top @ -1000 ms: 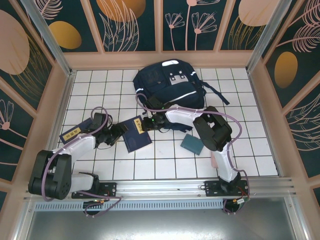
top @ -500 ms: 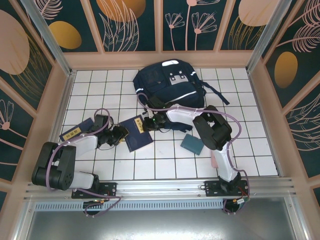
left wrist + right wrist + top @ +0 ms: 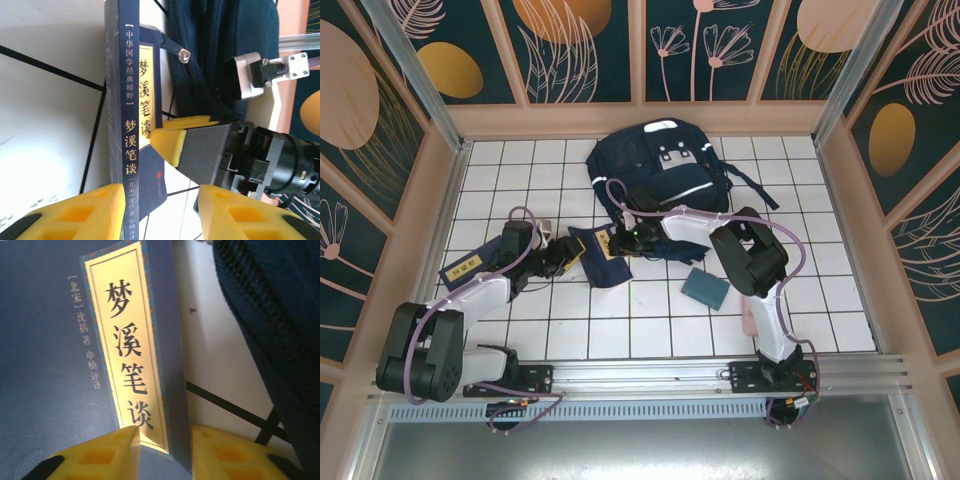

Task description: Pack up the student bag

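We find the left gripper [image 3: 161,195] half open. The navy book [image 3: 131,110] has its spine against the gripper's left finger, with a gap at the other. The right gripper [image 3: 164,430], narrowly parted, straddles the book's opposite edge; whether it grips we cannot tell. The student bag [image 3: 655,165] lies just beyond that gripper.

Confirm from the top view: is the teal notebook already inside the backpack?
No, the teal notebook lies on the white tiles, outside the backpack.
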Tool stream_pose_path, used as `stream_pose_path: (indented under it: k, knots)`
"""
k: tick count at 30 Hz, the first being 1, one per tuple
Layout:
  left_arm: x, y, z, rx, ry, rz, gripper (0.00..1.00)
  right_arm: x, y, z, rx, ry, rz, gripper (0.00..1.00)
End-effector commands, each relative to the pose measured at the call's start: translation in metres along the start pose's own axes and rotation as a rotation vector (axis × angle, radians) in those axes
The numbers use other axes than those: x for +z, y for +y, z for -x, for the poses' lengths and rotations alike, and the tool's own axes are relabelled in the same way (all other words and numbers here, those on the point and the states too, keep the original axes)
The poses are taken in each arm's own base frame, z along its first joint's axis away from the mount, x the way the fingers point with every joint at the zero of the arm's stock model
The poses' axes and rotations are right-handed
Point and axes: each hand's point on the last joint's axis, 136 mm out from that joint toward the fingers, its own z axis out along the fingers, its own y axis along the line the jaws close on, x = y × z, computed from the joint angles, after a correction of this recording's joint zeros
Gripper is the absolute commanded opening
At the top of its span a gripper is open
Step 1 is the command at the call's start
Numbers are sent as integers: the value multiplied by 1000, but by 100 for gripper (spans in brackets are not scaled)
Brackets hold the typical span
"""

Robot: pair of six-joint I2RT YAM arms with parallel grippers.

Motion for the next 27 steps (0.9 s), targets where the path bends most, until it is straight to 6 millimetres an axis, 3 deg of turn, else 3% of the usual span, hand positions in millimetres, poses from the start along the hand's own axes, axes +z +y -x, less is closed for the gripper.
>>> stream_pose_path:
  k: [1,11,15,18,21,23,27]
  knots:
    - [8,-1,-13,-50,60,-46,48,4,25,-11,-6,34,114,35]
    - [19,5,-11,-147,83,-37,52,4,24,-13,38,38,156,36]
    - [20,9,-7,-122,71,3,44,2,19,-10,42,23,130,35]
    - [17,15,-2,-68,51,71,29,-5,18,-5,36,-2,114,35]
    - [12,16,5,-13,24,121,9,-23,24,6,16,-68,121,36]
    - [6,6,14,18,-17,122,2,-42,31,16,8,-136,158,42]
    - [-20,-48,43,110,-179,17,0,-91,40,31,45,-296,273,69]
